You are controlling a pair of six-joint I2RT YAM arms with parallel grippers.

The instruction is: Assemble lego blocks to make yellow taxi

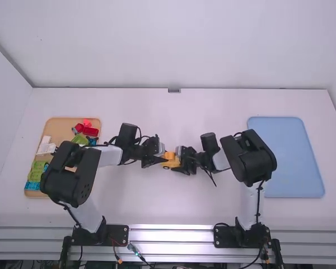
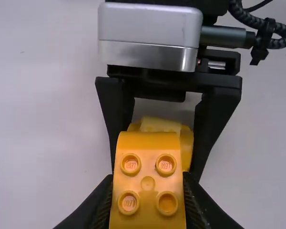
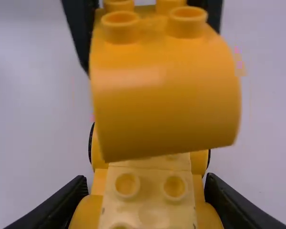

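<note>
Left gripper, clamped on a curved orange-yellow plastic block with 4 studs; facing it, right gripper, clamped on a yellow plastic wheeled car base, held between its 2 fingers; contact between block and base cannot be told

Over on the left of the white flat-topped table I see a tan rectangular tray, with red plastic blocks towards its far end. A light-blue rectangular tray lies right. Between them, a yellow curved plastic block is near a yellow wheeled plastic base.
</note>
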